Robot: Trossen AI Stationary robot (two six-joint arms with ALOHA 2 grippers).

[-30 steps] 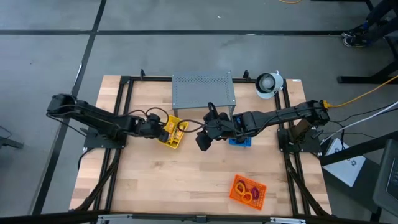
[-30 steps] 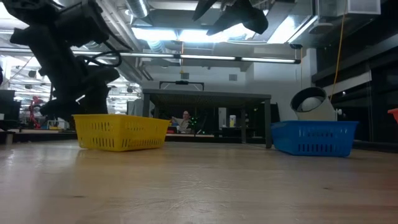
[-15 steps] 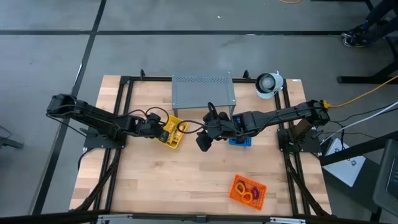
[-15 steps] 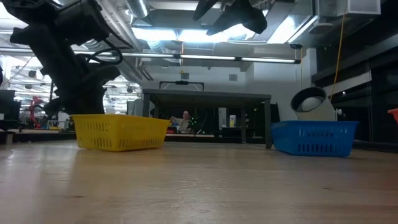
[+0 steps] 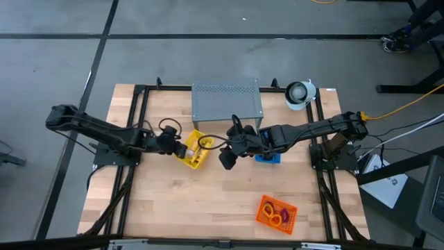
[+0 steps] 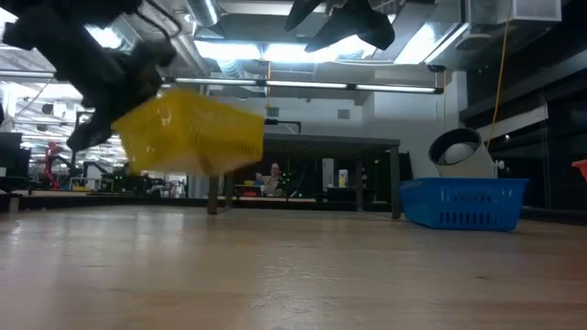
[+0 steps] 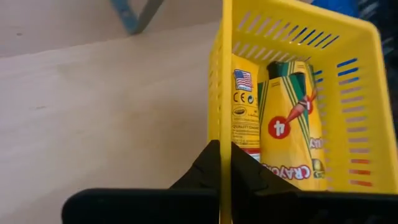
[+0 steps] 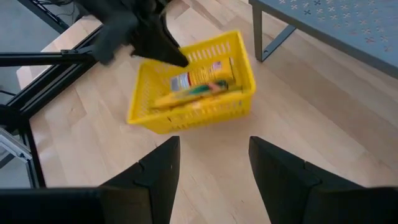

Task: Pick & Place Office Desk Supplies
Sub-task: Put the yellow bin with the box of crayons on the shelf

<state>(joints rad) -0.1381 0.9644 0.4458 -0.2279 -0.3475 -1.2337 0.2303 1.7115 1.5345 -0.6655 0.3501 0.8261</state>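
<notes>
A yellow tray (image 5: 196, 149) hangs tilted above the table in the low view (image 6: 193, 137). It holds three yellow crayon packets (image 7: 289, 124), (image 7: 244, 106). My left gripper (image 7: 222, 155) is shut on the tray's wall on the side toward the table's left (image 5: 182, 147). My right gripper (image 5: 225, 158) stands open just right of the tray, above the table. In the right wrist view its fingers (image 8: 214, 168) have nothing between them, and the tray (image 8: 193, 93) is ahead of them. My left gripper pinches the rim of the tray's long wall (image 7: 222, 134), one finger inside the tray and one outside. The fingers come from the table's left, along the wall. The tray is lifted clear of the table and tilted, with the packets lying in it.
A blue tray (image 5: 267, 157) stands under my right arm, also in the low view (image 6: 463, 202). An orange tray (image 5: 277, 212) with coloured loops lies near the front right. A grey perforated stand (image 5: 227, 101) and a white roll (image 5: 300, 94) stand at the back.
My left gripper has shut on the yellow tray's wall and gone up. The tray stood flat on the table and now hangs tilted, clear of the wood. My right gripper has kept still and open.
</notes>
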